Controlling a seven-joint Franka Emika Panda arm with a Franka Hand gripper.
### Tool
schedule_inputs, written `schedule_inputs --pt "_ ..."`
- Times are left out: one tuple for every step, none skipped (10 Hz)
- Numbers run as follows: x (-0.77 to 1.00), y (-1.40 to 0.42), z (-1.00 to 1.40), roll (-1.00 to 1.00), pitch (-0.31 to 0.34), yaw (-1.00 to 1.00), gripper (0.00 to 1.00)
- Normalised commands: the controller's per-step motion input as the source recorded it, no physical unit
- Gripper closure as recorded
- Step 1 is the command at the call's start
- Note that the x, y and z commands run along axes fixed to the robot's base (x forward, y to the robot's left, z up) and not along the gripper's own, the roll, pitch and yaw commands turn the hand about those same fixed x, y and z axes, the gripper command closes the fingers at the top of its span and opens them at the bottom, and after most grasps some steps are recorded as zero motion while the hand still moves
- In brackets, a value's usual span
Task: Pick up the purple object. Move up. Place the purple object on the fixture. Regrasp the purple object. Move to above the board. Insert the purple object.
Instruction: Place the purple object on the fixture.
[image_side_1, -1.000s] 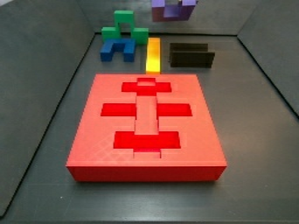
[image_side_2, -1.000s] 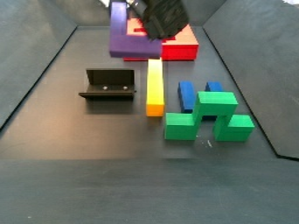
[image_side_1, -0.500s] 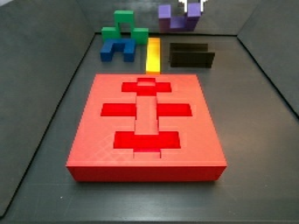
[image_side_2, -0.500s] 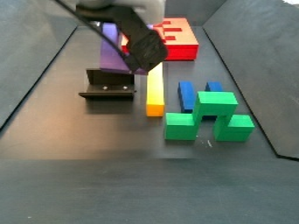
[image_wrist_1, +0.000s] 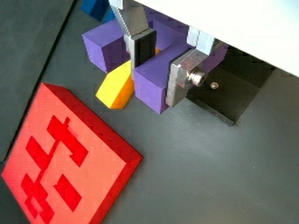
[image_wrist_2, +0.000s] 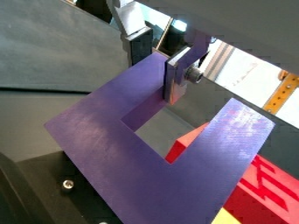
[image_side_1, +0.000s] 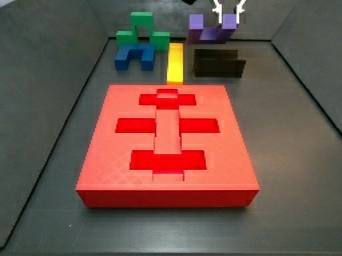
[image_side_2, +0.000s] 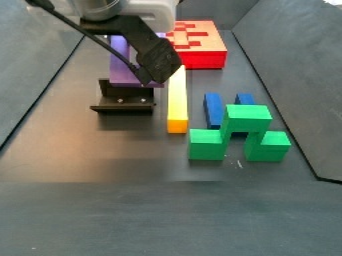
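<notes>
The end effector (image_wrist_1: 162, 59), clamped on the purple object (image_wrist_1: 138, 72), has descended from a second ago to just above the fixture (image_side_1: 219, 64). Placement on the fixture appears imminent.

The dark floor (image_side_1: 287, 170) carries the board (image_side_1: 168, 145) at centre frame, and behind it the fixture (image_side_1: 219, 65), a yellow bar (image_side_1: 175, 61), and blue (image_side_1: 130, 57) and green blocks (image_side_1: 140, 22); the gripper (image_side_1: 229, 12) hangs above the fixture.

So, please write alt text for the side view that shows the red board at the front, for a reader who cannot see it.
The gripper holds the purple object just above the black fixture at the back of the grey floor. The large red board fills the foreground. A yellow bar, a blue block and green blocks lie behind it.
</notes>
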Motion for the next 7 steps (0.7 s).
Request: schedule_inputs --pt "0.42 0.15 -0.43 -0.34 -0.251 -0.13 1.00" --pt "0.25 0.09 -0.38 -0.27 -0.380 -0.01 1.00" --pt "0.28 0.09 -0.30 -0.28 -0.340 0.00 1.00" --pt "0.35 0.03 -0.21 -0.21 -0.214 0.00 1.00" --pt "0.43 0.00 -0.10 0.00 0.000 0.01 1.00" --pt "0.37 0.00 -0.11 0.21 0.149 0.04 1.00" --pt "0.26 0.00 -0.16 0.26 0.174 0.05 1.00"
